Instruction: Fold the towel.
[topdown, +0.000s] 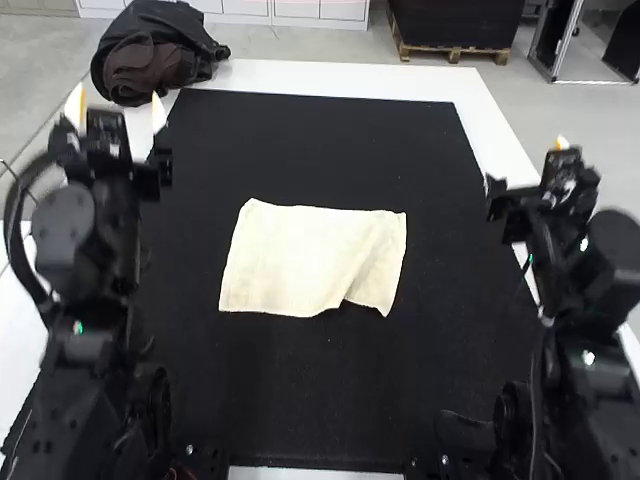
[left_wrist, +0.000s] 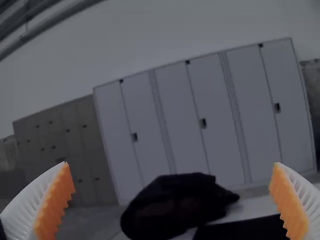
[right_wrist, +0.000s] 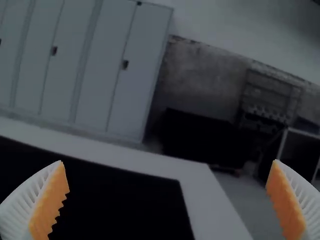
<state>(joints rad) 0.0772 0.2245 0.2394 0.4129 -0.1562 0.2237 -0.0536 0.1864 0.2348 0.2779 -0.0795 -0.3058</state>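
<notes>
Towel of thin cream cloth lies on the big black flat mat, which covers most of the white tabletop. It sits near the middle, a bit closer to the left edge than to the right edge. Most of it is spread out flat, and it is wider from side to side than from near to far. Its side nearest the tabletop's right edge has a soft, bumpy wrinkle, and its near side has a little dip beside the corner there. The left arm's claw is up over the tabletop's left edge, near the far left corner, with nothing in it. Its white ribbed fingers with orange pads are spread wide. The right arm's claw is up by the tabletop's right edge, well apart from the towel. It is empty too, and its white ribbed fingers with bumpy orange pads are wide apart. A soft, dark bundle with a brown part sits in a heap at the tabletop's far left corner.
</notes>
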